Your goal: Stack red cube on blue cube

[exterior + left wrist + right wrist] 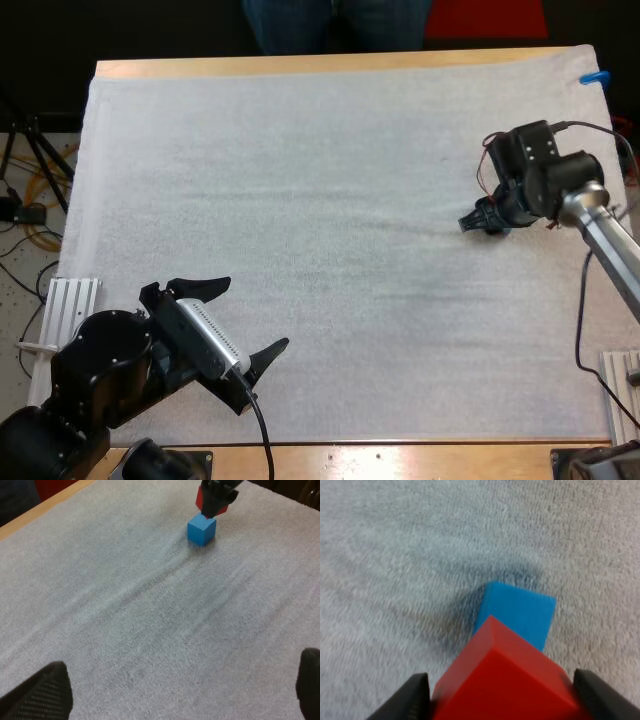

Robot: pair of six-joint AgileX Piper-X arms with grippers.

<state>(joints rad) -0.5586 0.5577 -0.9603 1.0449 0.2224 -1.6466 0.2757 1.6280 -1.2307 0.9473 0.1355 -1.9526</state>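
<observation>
- White mat (330, 200) covers nearly the whole wooden table (300, 66), and a person's legs (335, 25) stand beyond the far edge.
- Left gripper (254, 314) sits at the near left of the mat with its fingers spread wide and nothing between them. It is well apart from both cubes.
- Right gripper (480, 222) is over the right side of the mat, far closer to the work, so the placing falls to this arm. Its fingers press on the red cube from both sides.
- Red cube (505, 680) hangs just above the blue one but is not squarely over it. From the right wrist, most of the blue top shows beyond the red cube's leading edge. The red cube also looks turned, an edge pointing forward, so its faces are not lined up with those below. The two do not touch.
- Blue cube (520, 612) rests flat on the mat, directly under and slightly ahead of the held cube. The coming move likely needs a small shift forward over it before lowering.
</observation>
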